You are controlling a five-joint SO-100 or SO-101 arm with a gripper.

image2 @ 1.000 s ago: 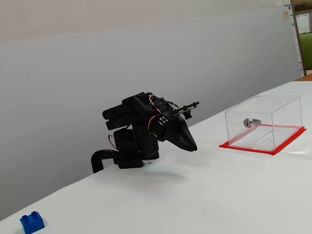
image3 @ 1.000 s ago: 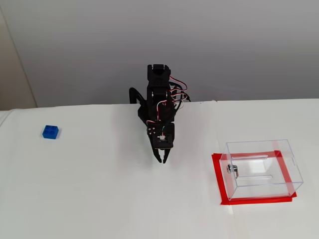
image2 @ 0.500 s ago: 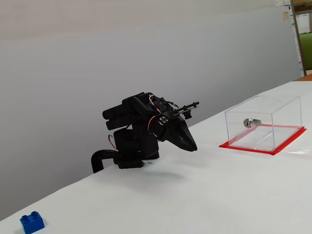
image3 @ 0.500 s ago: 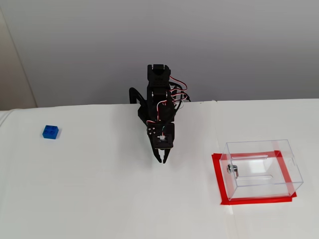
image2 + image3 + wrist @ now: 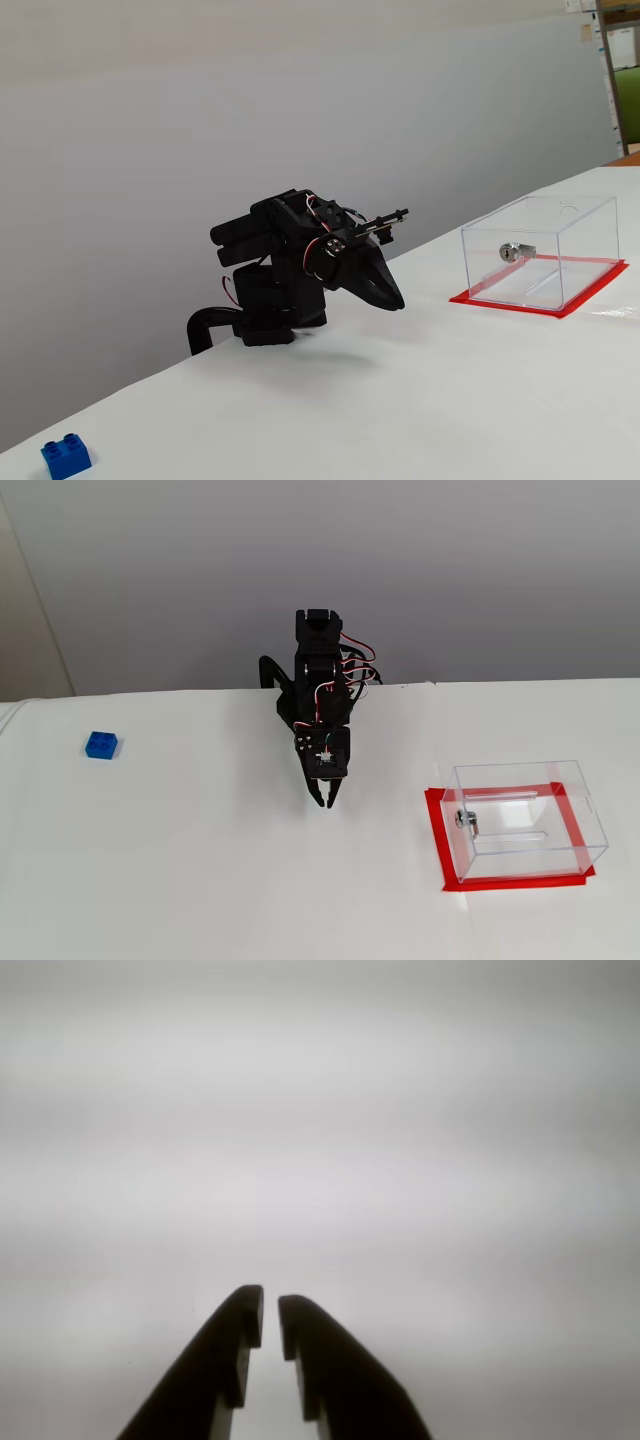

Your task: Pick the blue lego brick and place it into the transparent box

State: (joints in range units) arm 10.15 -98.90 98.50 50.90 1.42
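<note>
Wrist view: black two-finger pincer (image 5: 270,1310) nearly together, a thin gap between the tips, nothing held; only bare white counter (image 5: 400,1160) ahead.

Side fixed view: small bright blue plastic lego brick (image 5: 66,456) at near left, well apart from the folded arm; clear plastic box with red base rim (image 5: 540,255) at right.

Front fixed view: brick (image 5: 101,745) lies far left of the pincer (image 5: 326,801), box (image 5: 525,820) right. The reach must probably swing to the arm's own right.
</note>
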